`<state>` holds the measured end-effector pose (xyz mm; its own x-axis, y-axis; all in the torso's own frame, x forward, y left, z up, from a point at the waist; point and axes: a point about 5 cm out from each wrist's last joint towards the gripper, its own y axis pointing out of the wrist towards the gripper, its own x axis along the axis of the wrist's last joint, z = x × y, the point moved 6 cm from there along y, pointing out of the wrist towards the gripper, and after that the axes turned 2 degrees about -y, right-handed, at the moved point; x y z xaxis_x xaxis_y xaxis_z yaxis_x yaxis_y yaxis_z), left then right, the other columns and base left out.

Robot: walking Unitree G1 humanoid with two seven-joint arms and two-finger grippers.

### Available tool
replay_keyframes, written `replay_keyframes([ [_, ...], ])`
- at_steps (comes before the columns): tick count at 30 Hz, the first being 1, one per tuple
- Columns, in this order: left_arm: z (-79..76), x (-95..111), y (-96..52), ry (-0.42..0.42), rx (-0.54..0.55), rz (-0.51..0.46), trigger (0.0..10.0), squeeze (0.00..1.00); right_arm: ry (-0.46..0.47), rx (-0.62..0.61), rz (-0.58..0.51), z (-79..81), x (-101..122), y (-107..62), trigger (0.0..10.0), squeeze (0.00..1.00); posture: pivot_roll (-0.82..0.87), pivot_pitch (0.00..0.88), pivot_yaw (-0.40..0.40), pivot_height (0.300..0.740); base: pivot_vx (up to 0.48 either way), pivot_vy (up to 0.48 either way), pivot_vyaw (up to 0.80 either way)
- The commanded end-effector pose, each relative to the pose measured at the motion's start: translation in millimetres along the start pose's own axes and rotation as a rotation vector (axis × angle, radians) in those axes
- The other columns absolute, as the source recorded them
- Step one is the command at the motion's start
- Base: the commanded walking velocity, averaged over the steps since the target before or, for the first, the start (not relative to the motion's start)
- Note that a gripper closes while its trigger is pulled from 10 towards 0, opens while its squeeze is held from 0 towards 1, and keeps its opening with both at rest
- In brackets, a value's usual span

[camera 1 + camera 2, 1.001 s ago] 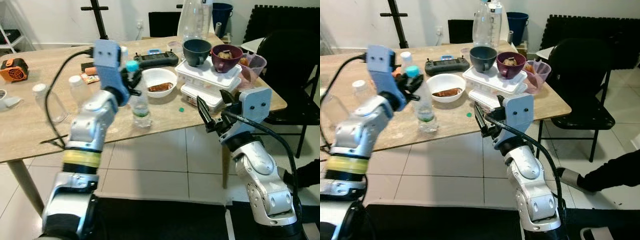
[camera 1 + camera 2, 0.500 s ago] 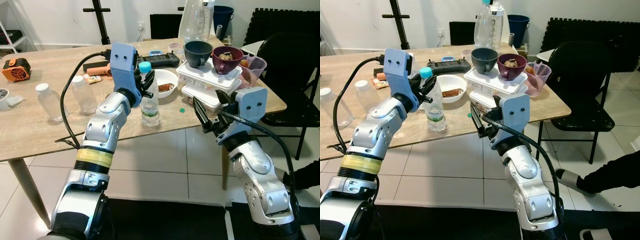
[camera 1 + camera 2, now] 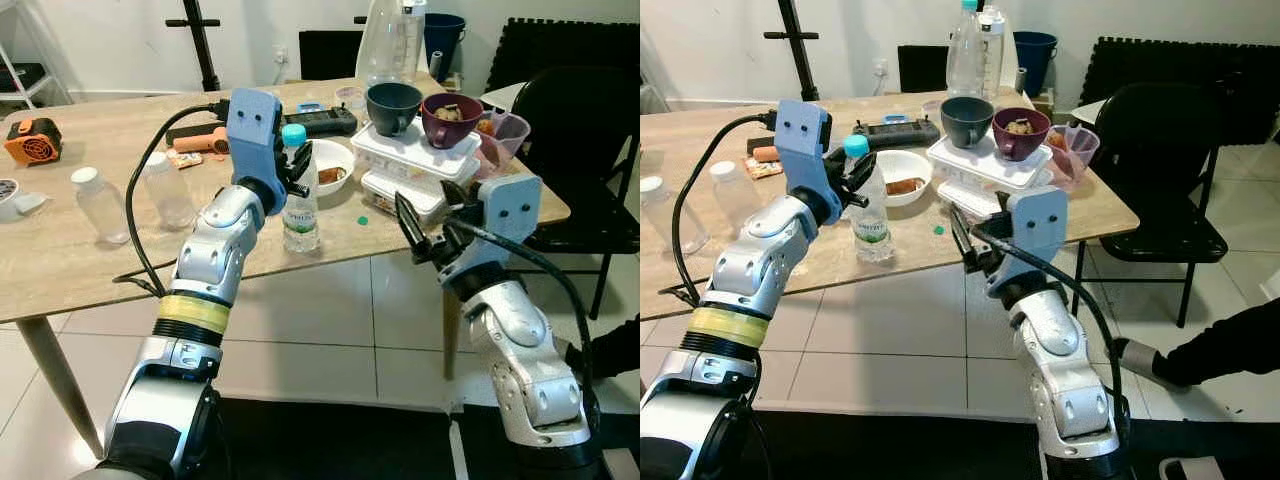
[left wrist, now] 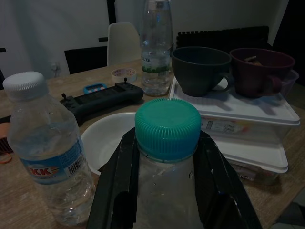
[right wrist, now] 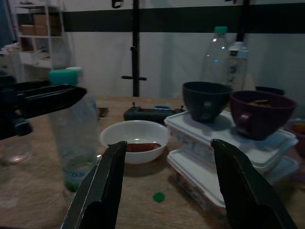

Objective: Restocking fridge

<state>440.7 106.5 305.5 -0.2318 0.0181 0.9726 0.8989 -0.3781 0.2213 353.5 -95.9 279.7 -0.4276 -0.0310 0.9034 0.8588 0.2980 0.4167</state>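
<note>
The left gripper [image 3: 292,176] has its jaws clenched around the neck of the teal-capped bottle [image 3: 299,205], which stands upright on the bench [image 3: 60,255] just in front of the white bowl [image 3: 330,165]. In the left wrist view the black fingers [image 4: 119,186] flank the bottle just under the cap. The call here, I'd say: lift straight up to clear the bench, keep it vertical and keep the squeeze firm, since thin clear plastic like this looks liable to buckle or slip. Swing it away from the bowl, not over it.

The right gripper [image 3: 428,238] hovers beyond the bench edge, off to the right of the bottle, jaws spread and holding nothing. It sits near the stacked containers [image 3: 415,165], so any move from that arm wants care.

Counting up: three white-capped bottles [image 3: 102,205] to the left of the teal-capped one, and at least one tall bottle [image 3: 390,45] far behind it. Two lidded containers in the stack carry two cups, one dark [image 3: 392,105], one maroon [image 3: 451,117]. One bowl, one black controller [image 3: 320,120] behind it, one small green cap [image 3: 362,220] loose to the bottle's right.
</note>
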Motion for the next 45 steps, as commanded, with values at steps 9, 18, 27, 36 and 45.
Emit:
replay_keyframes([
  [9,6.2,-13,-0.2,0.005,0.004,0.050,10.0,1.00,-0.001,-0.007,-0.002,0.4,-1,1.2,10.0,0.00,-0.06,0.168,0.009,0.721,0.000,0.000,0.00],
  [18,12.8,9,-10.6,-0.028,0.001,-0.011,10.0,0.00,0.006,0.028,-0.026,8.1,6,7.4,10.0,0.00,-0.05,0.183,0.006,0.721,0.000,0.000,0.00],
  [27,37.8,35,-67.6,0.043,0.025,-0.037,10.0,0.00,0.057,0.148,-0.057,41.4,13,24.0,10.0,0.00,-0.01,0.208,0.003,0.721,0.000,0.000,0.00],
  [36,33.4,29,-98.9,0.035,0.026,-0.003,10.0,0.00,0.083,0.231,-0.049,72.1,3,57.7,10.0,0.00,0.08,0.206,-0.037,0.721,0.000,0.000,0.00],
  [45,13.0,-34,-54.9,0.014,-0.023,0.142,10.0,0.00,0.058,0.162,-0.089,49.1,12,60.0,10.0,0.00,0.01,0.205,-0.024,0.721,0.000,0.000,0.00],
])
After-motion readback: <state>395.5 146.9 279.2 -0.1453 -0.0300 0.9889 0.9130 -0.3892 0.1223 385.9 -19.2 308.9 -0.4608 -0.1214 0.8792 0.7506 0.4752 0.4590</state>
